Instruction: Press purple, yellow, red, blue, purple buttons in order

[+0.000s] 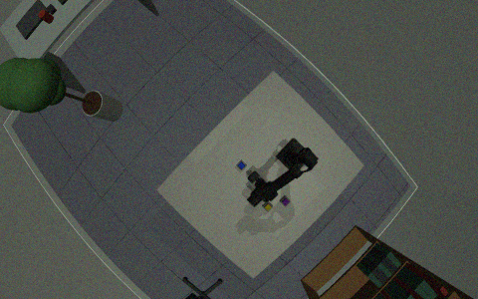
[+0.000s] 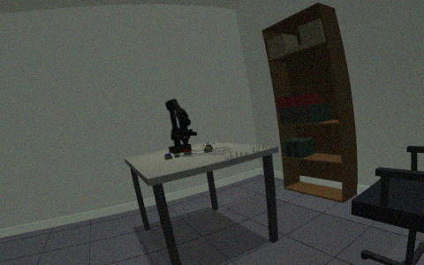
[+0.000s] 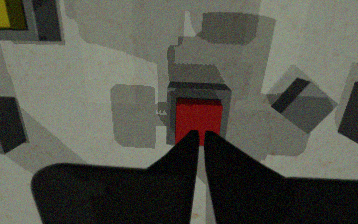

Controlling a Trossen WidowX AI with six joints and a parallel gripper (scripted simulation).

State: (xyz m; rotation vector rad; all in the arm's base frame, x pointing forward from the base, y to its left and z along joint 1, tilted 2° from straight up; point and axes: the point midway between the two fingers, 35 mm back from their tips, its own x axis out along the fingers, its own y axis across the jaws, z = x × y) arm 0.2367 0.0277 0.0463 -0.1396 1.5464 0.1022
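— What is the state of the hand [image 3: 202, 134]?
— Narrow; its fingertips overlap the red button [image 3: 199, 117] [image 2: 187, 150] in the wrist view. Contact cannot be determined.
— Does the top view show that button?
— No; the arm [image 1: 279, 184] [image 2: 177, 124] covers it. That view shows the blue button [image 1: 241, 165] [image 2: 168, 155] and purple button [image 1: 285, 200] on the counter [image 1: 209, 184] [image 2: 177, 170].

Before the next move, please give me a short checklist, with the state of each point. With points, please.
Hand [image 3: 200, 137] closed: ok.
Hand lined up over the red button [image 3: 198, 119]: ok, its tips overlap it in the wrist view.
Red button fully pressed down: cannot tell.
Yellow button [image 1: 267, 206] [image 3: 12, 14] away from the fingertips: ok.
Blue button [image 1: 241, 165] in sight from the top: ok.
Purple button [image 1: 285, 201] in sight from the wrist: not ok.
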